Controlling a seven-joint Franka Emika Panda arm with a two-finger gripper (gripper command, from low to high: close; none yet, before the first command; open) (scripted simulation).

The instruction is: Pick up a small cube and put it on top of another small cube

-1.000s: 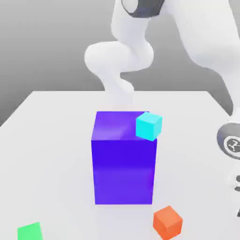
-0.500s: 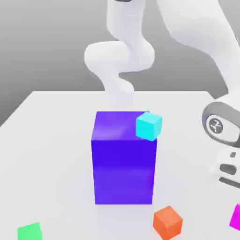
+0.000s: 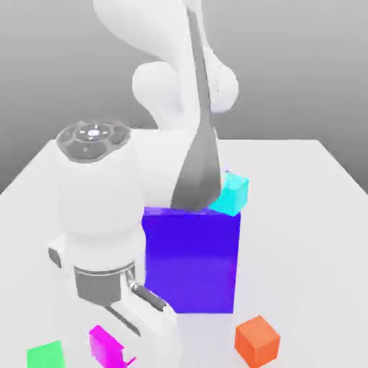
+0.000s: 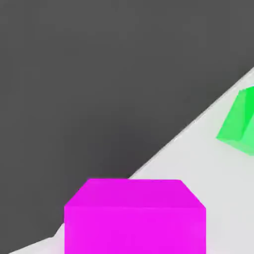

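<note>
Looking at a small, solid bright magenta cube (image 3: 105, 347), flat-faced with crisp edges, partly hidden behind the white arm's hand in the exterior view. The pincer (image 3: 118, 355) is clamped on it, so the cube's sitting right in its grip. Pretty close by there's a small bright green cube (image 3: 46, 356), over toward the exterior view's left on the pale table (image 3: 302, 244).

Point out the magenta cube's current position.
The magenta cube is low in the exterior view, toward the exterior view's left, just under the arm's hand, with the green cube its nearest neighbour.
</note>
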